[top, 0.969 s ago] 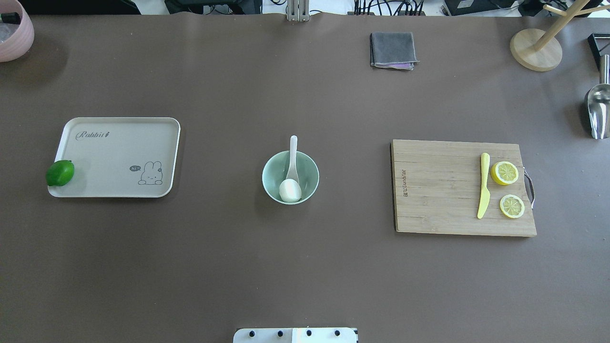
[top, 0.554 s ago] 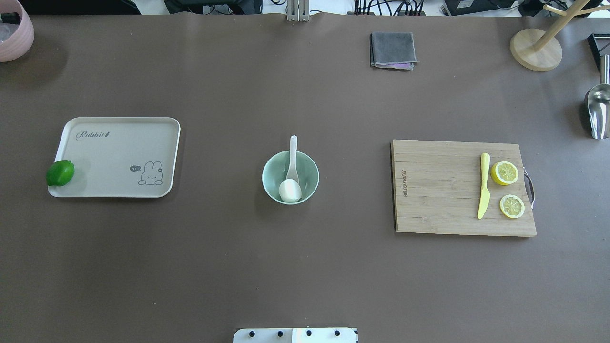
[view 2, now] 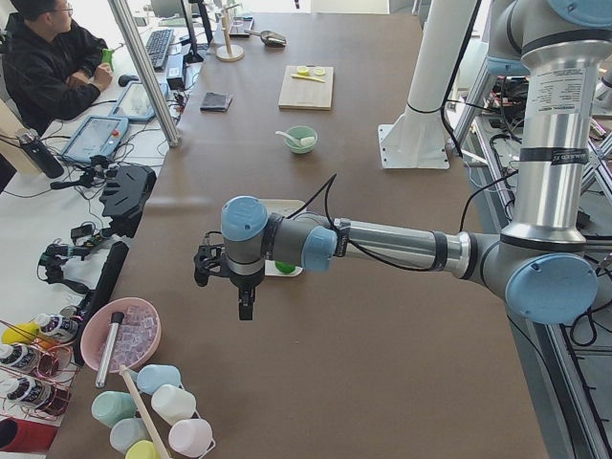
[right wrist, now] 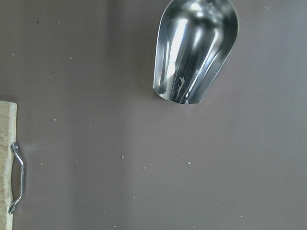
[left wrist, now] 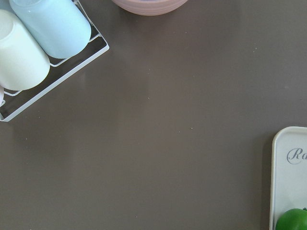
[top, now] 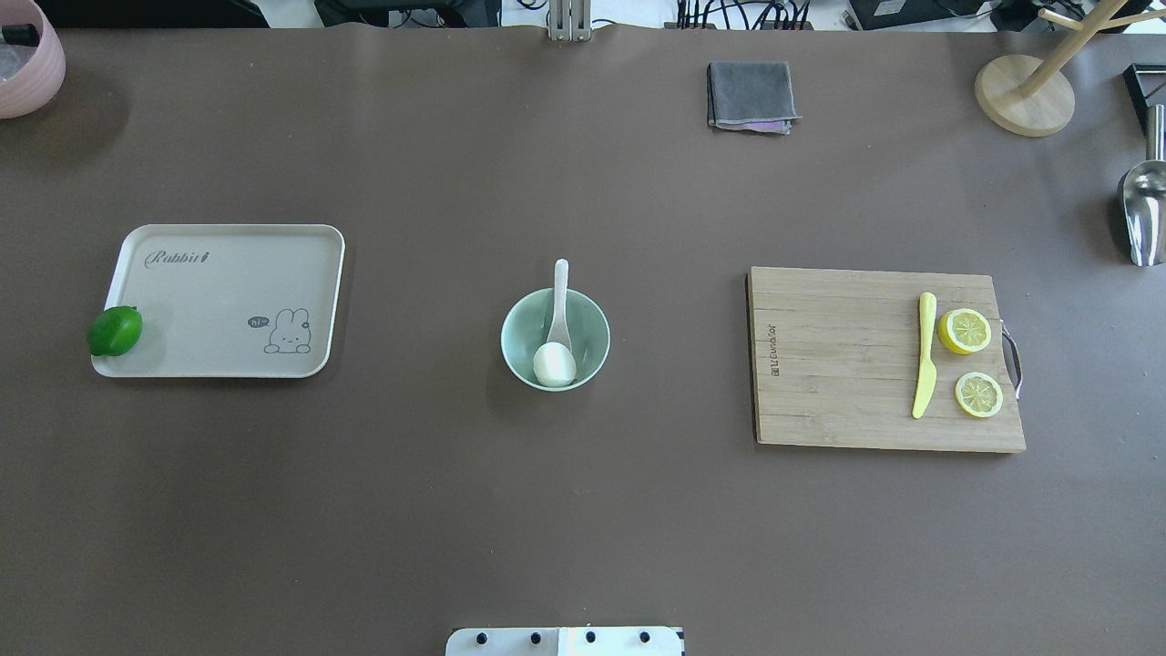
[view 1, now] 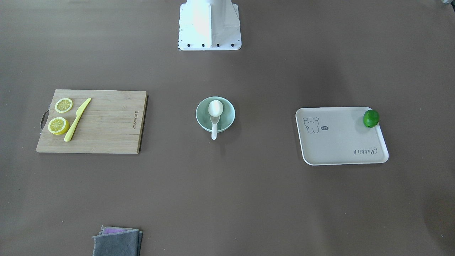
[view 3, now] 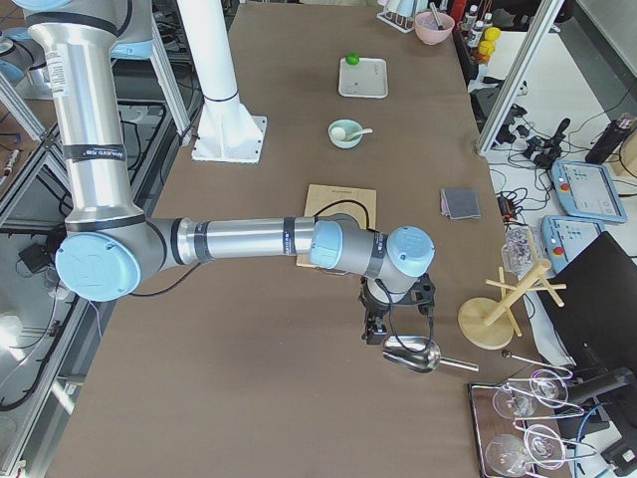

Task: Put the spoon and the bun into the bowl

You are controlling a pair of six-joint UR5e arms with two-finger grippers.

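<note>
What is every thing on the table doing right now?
bun: sitting in the bowl
spoon: scoop in bowl, handle poking over the rim
lime: at the tray edge
knife: flat on the cutting board
cloth: folded

Mint-green bowl [top: 517, 333], white bun [top: 555, 365] and white spoon [top: 559, 287]; cream tray [top: 228, 305] (grey rabbit drawing), green lime [top: 115, 331], yellow lemon slices [top: 965, 331], brown table [top: 583, 519]

A robotics lab.
A robot arm [view 2: 402, 247] reaches over the brown table [view 2: 402, 373]; at ten o'clock a man [view 2: 43, 62] sits by a keyboard [view 2: 157, 45], tablet [view 2: 96, 140] and loose cables [view 2: 69, 185].
</note>
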